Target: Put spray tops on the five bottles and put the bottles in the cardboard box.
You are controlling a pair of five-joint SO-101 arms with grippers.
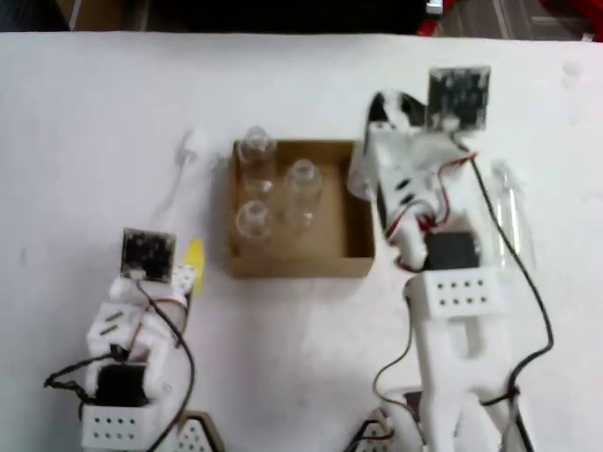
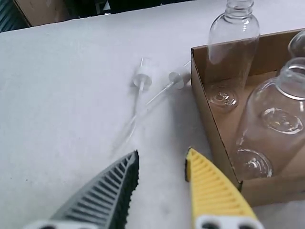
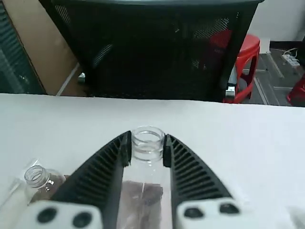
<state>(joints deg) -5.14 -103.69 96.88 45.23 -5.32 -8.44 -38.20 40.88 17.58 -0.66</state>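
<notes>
**Two-arm station, one moment.**

**Right gripper** (image 3: 147, 144): the two black ribbed fingers (image 3: 102, 167) are drawn in almost fully and clamp the uncapped neck of a clear bottle (image 3: 143, 188). One finger touches each side just under the rim, and the bottle's body extends back from the fingertips towards the wrist. Low beside one finger is the uncapped neck of a second bottle (image 3: 36, 176); what it rests on cannot be told. Beyond the fingertips runs the white table (image 3: 238, 129), and past its far edge stands a black mesh chair (image 3: 152, 47).

**Left gripper** (image 2: 162, 155): the grey finger (image 2: 105, 195) and the yellow finger (image 2: 214, 191) are spread wide with nothing between them, over bare tabletop. Ahead of the fingertips and well apart from them lie one spray top (image 2: 142, 78) and another spray top (image 2: 178, 78) near each other. Their thin dip tubes trail back towards the gripper. Just beside the yellow finger sits the cardboard box (image 2: 202, 95). Uncapped bottles stand upright in the box:
- the nearest bottle (image 2: 279, 109) is close to the yellow fingertip;
- the corner bottle (image 2: 233, 38) is farther ahead;
- the third bottle (image 2: 298, 43) is farther still on that side.

**High view:** the box lies between the two arms. The clamped bottle is at the box wall closest to the right gripper; whether it is inside or outside that wall cannot be told.
</notes>
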